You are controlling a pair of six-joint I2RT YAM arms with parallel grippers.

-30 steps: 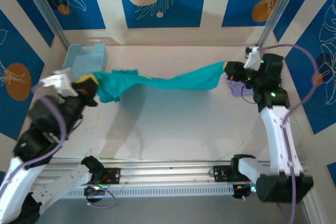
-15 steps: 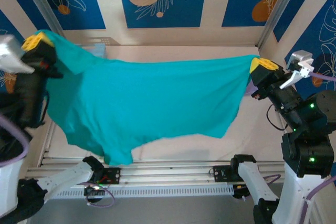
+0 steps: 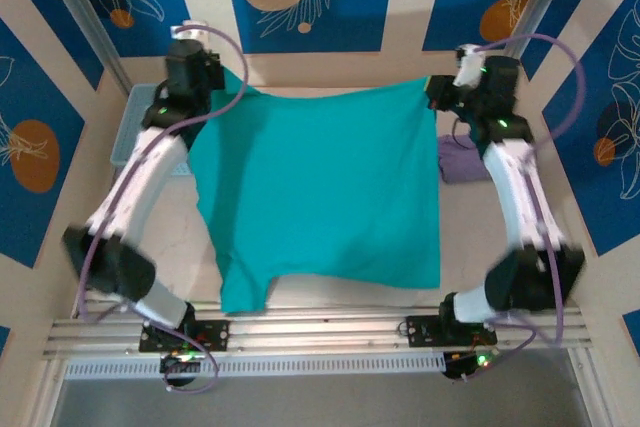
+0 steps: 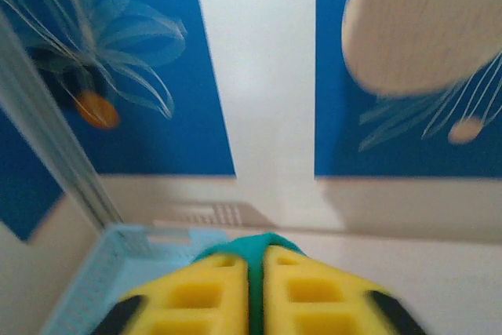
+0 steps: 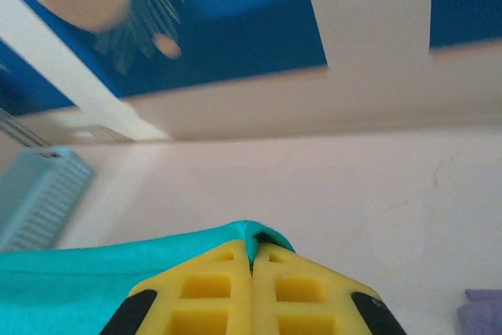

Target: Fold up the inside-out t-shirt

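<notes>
Teal-green soft cloth t-shirt point(image 3: 320, 187) spreads across the pale table point(image 3: 465, 232), its far corners pinched tight by the left gripper point(image 4: 256, 268) and right gripper point(image 5: 252, 264), its right edge just beside a folded lavender garment point(image 3: 462, 162).

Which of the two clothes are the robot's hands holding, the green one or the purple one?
The teal-green t-shirt: the left gripper and right gripper each pinch a far corner. The lavender garment lies alone beside the right arm.

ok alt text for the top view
A teal t-shirt is spread over the table, its far corners pinched by the left gripper and right gripper. A lavender garment lies to its right, a pale blue basket to its left.
</notes>
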